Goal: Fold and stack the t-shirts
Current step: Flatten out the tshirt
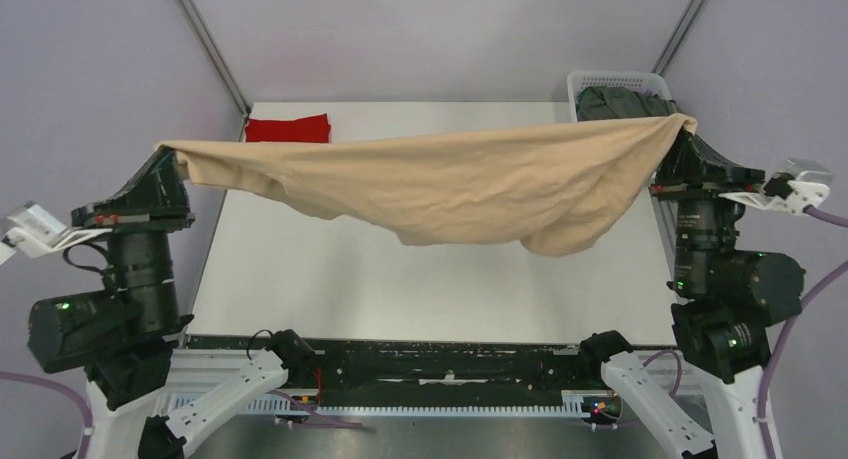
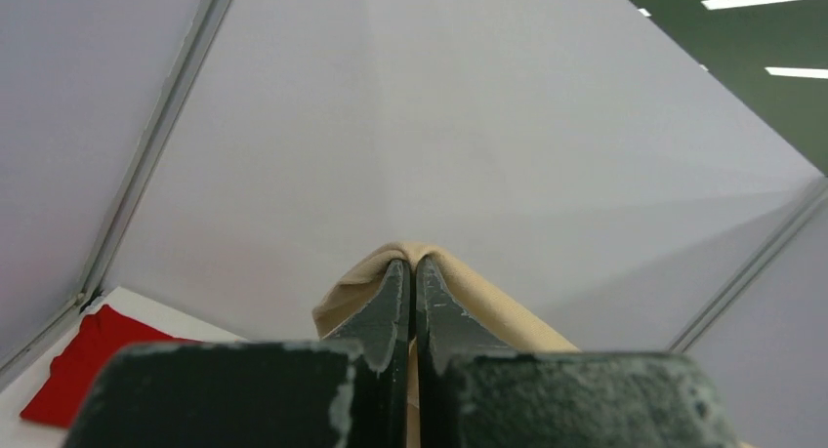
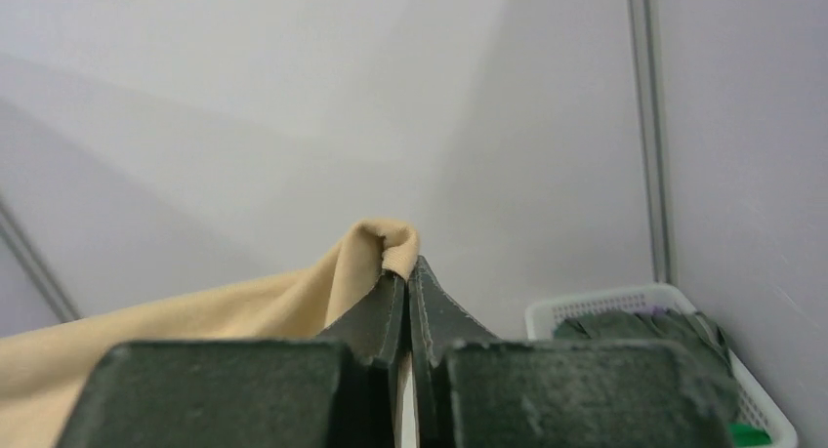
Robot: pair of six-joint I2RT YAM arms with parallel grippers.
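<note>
A large beige cloth (image 1: 450,184) hangs stretched across the table, sagging in the middle above the surface. My left gripper (image 1: 172,157) is shut on its left end, and the cloth folds over the closed fingertips (image 2: 414,268). My right gripper (image 1: 686,129) is shut on the right end, where a beige fold (image 3: 391,241) bunches over the tips (image 3: 408,272). A folded red t-shirt (image 1: 288,129) lies flat at the table's far left corner; it also shows at the lower left of the left wrist view as the red t-shirt (image 2: 83,365).
A white plastic basket (image 1: 618,82) stands at the far right corner with dark grey-green shirts (image 1: 618,103) in it; the basket (image 3: 625,302) also shows in the right wrist view. Grey enclosure walls stand on three sides of the white table (image 1: 400,279).
</note>
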